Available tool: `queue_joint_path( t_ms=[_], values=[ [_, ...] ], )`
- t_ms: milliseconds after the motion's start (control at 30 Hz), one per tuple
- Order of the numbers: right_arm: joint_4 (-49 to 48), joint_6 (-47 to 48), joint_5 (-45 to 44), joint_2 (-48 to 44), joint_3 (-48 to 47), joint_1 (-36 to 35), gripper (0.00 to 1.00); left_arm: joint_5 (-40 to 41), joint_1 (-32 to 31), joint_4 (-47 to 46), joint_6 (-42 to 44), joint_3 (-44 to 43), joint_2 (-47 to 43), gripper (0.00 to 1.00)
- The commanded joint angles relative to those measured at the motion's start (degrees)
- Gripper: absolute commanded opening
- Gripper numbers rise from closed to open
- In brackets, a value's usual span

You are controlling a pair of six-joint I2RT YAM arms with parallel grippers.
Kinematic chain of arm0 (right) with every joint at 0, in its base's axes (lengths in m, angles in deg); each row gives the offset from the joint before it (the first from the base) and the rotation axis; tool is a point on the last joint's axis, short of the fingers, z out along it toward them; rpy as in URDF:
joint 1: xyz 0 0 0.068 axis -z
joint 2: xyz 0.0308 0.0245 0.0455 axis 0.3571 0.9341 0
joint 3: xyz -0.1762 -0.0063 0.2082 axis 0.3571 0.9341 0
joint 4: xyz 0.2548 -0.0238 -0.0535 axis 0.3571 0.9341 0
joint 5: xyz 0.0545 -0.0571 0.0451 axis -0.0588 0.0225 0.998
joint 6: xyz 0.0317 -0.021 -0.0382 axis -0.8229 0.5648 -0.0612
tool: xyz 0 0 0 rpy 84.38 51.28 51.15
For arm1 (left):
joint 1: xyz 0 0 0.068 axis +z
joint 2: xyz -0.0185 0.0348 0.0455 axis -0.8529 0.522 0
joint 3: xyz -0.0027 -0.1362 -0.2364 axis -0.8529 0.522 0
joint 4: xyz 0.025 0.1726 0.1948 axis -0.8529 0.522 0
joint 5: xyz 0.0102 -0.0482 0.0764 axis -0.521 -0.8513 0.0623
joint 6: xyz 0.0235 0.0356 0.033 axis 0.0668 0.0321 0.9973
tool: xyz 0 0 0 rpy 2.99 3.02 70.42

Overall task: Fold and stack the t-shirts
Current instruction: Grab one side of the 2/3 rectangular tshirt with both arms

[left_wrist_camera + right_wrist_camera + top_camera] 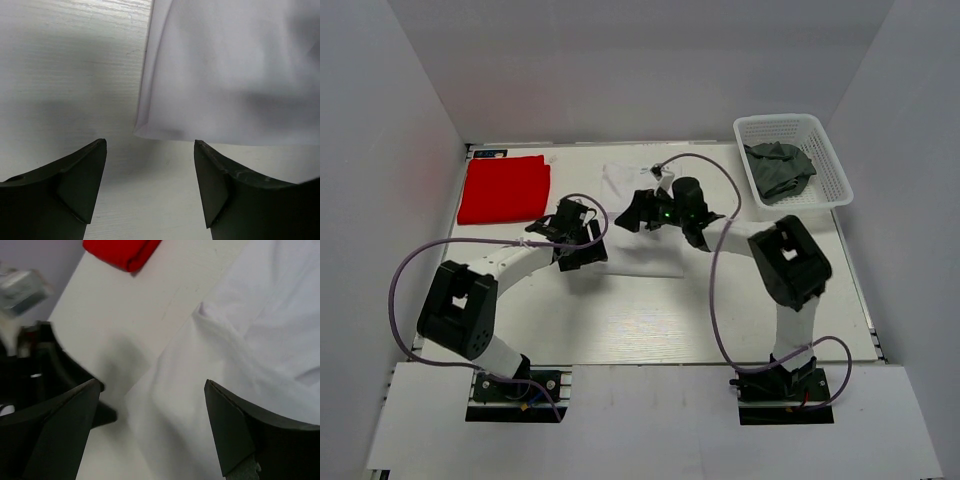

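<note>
Far left and toward the back of the table (720,320), we note the red t-shirt (504,188), folded into a flat rectangle and lying well apart from both grippers. Just right of it, the left arm reaches in over the near-left part of the white t-shirt (632,262), which is spread across the middle of the table and is hard to tell from the pale surface in the overhead view. From the left wrist we see the left gripper (150,145) with its jaws apart and nothing between them. It is poised over bare wood grain just short of a folded corner of the white cloth, whose straight left edge runs away from the fingers. We cannot tell whether the fingertips touch the table. Further right, the right arm bends back toward centre, its wrist over the far-middle part of the white shirt. The right gripper (151,385) is also spread wide and holds nothing. Its left finger is over bare table and its right finger over white cloth, where a soft raised crease runs diagonally. A rolled edge of the red shirt shows at the top of that view, across a strip of bare table from the white one. At the far right corner sits a white mesh basket (828,150), tilted slightly against the table edge. A crumpled grey-green cloth (778,170) lies inside it, well apart from both shirts.
</note>
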Motion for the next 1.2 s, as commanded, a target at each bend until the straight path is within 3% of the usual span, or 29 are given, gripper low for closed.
queue_joint_path(
  t_ms=[0,200,333,433,633,667,767,800,833,900,933,967,1067,1100,1167],
  values=[
    [-0.95,0.04,-4.16,-11.67,6.65,0.31,0.9,-1.83,-0.32,-2.37,1.6,0.87,1.26,0.79],
    [18.83,1.09,-18.48,-27.15,19.14,0.4,0.9,-2.44,-0.32,-4.04,1.6,2.11,3.02,0.63],
    [26.49,0.3,-19.29,-32.07,23.18,0.4,0.9,-4.2,-0.32,-5.1,1.6,2.11,5.48,0.47],
    [29.39,-0.93,-19.55,-31.82,24.86,0.49,0.9,-4.2,-0.32,-5.1,1.6,2.11,6.27,0.34],
    [28.34,-2.25,-17.62,-27.09,26.0,0.49,0.89,-5.26,-0.32,-6.24,1.6,3.34,6.8,0.28],
    [28.34,-2.51,-17.45,-25.77,25.74,0.31,0.86,-5.26,-0.32,-6.24,1.6,3.34,7.32,0.18],
    [28.26,-2.87,-17.62,-23.74,25.56,0.49,0.8,-5.26,-0.32,-6.24,1.6,2.72,8.73,0.0],
    [27.65,-3.21,-17.97,-23.39,25.82,0.4,0.8,-5.26,-0.32,-6.24,1.6,2.72,8.74,0.0],
    [27.03,-3.48,-19.62,-22.25,25.83,0.58,0.77,-5.26,-0.32,-6.24,1.6,2.72,8.74,0.0],
    [26.76,-3.39,-20.51,-20.76,25.65,0.4,0.58,-5.26,-0.32,-6.24,1.6,2.72,8.74,0.0],
    [27.11,-3.48,-21.04,-20.57,25.48,0.49,0.46,-5.26,-0.32,-6.24,1.6,2.72,8.74,0.0],
    [27.63,-3.83,-20.79,-20.31,25.13,0.49,0.26,-5.26,-0.32,-5.46,1.6,2.72,8.74,0.0],
    [28.69,-4.18,-19.04,-21.18,26.0,0.31,0.15,-5.26,-0.32,-5.45,0.99,2.72,7.16,0.0],
    [28.78,-4.27,-18.94,-23.1,26.44,0.49,0.03,-5.26,-0.32,-5.45,0.99,2.72,6.54,0.0],
    [29.57,-3.83,-18.5,-24.69,27.75,0.23,0.0,-6.65,-0.32,-4.93,0.99,4.21,3.57,0.0]
  ],
)
